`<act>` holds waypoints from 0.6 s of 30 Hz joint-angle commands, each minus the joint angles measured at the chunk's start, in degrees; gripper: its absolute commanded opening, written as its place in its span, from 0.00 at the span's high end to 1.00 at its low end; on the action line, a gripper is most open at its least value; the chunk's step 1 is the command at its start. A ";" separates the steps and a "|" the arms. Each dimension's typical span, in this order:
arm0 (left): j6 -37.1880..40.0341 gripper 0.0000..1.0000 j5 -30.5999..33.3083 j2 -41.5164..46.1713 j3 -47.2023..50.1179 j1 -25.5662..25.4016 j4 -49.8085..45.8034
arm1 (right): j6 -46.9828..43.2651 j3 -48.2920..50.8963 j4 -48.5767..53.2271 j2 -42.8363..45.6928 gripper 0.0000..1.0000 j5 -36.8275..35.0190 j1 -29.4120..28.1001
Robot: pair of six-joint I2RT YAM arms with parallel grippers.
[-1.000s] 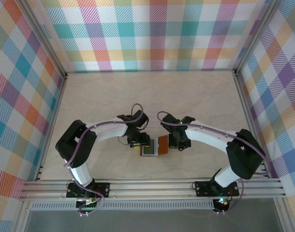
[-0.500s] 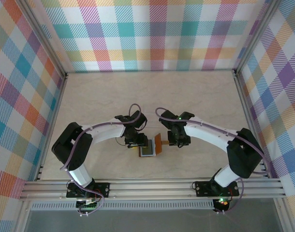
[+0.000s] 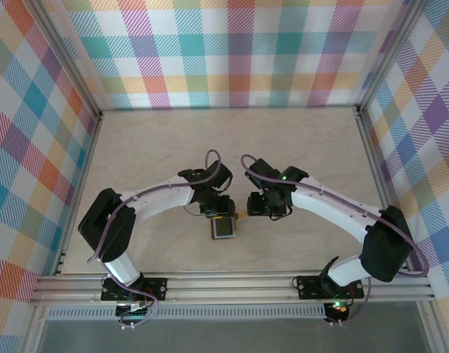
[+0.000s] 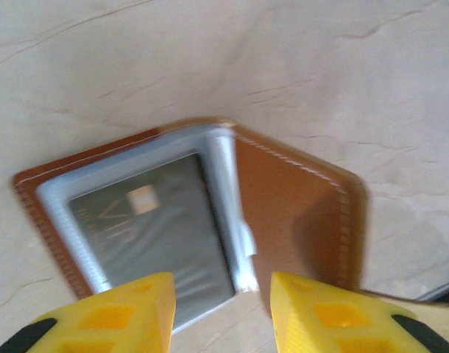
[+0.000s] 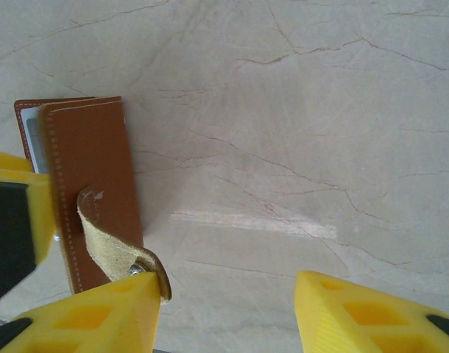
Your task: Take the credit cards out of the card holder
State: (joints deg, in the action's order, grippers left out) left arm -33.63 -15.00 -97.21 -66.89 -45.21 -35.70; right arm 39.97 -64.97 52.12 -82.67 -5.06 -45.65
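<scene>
Change from one second ago: the holder (image 3: 224,228) then lay spread flat, with its brown flap (image 4: 291,213) out to the right and the right claw (image 5: 228,294) at the flap's outer edge. The flap is now raised and leaning in over the grey pocket, so from above only a thin brown sliver shows. The right claw has let go and moved up. Its fingers are parted over bare table and grasp nothing. The left claw (image 4: 223,294) has shifted slightly right, over the holder's far edge.

Left claw: fingers apart, one on each side of the fold. Nothing is pinched between them.

Holder: rests on the table between the two claws, nearer the left one. The fold line runs near to far and the grey pocket faces up. One dark card (image 4: 151,235) sits inside the pocket, its long axis parallel to the fold. The snap tab (image 5: 118,254) curls up off the flap's outer face.

Surface: a pale, marble-veined table (image 3: 305,147). Plaid walls (image 3: 232,51) in many colours enclose it on three sides. Aluminium rails (image 3: 232,287) run along the near edge.
</scene>
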 commanded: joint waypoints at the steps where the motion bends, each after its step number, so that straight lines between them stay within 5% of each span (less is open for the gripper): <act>1: -0.14 0.63 -2.85 -3.36 -2.29 -1.66 0.12 | -0.15 -1.02 0.83 1.53 0.48 0.93 0.26; 7: -0.56 0.73 -5.01 -8.38 -2.89 -2.77 2.84 | 0.70 1.47 -3.96 3.74 0.48 6.59 2.18; 18: -0.30 0.71 -4.16 -10.86 -0.65 -3.57 3.80 | 1.87 10.62 -14.77 3.08 0.48 20.92 10.75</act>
State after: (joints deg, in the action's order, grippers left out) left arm -33.82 -18.61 -107.42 -68.79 -47.94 -32.03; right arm 40.84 -56.01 42.68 -78.56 8.91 -35.53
